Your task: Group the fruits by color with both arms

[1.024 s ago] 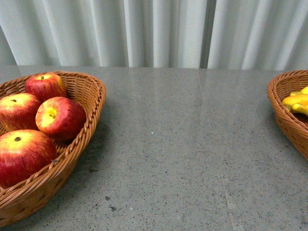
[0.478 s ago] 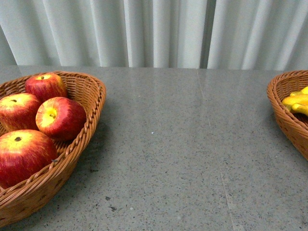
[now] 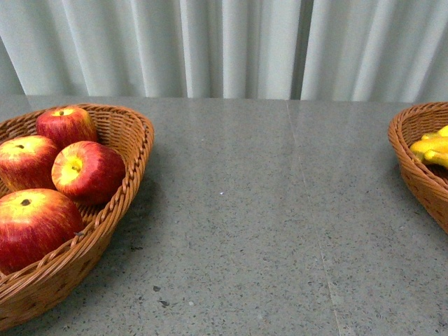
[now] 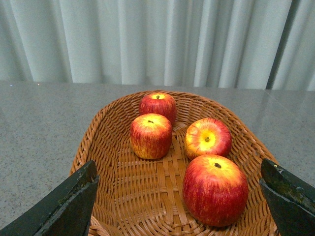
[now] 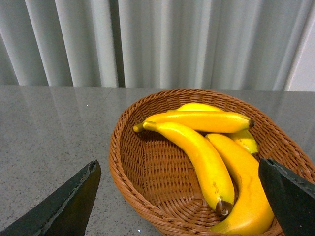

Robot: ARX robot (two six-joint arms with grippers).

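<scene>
Several red apples with yellow patches (image 3: pixel 87 171) lie in a wicker basket (image 3: pixel 133 157) at the left of the front view; the left wrist view shows the same apples (image 4: pixel 215 189) in that basket (image 4: pixel 103 132). My left gripper (image 4: pixel 182 196) hovers open over the basket's near end, holding nothing. Several yellow bananas (image 5: pixel 199 150) lie in a second wicker basket (image 5: pixel 123 162), seen at the right edge of the front view as bananas (image 3: pixel 430 148) in a basket (image 3: pixel 413 171). My right gripper (image 5: pixel 179 199) stands open above its near rim, empty. Neither arm shows in the front view.
A grey speckled table (image 3: pixel 259 210) stretches between the two baskets. Pale pleated curtains (image 3: pixel 224 45) hang behind the table's far edge.
</scene>
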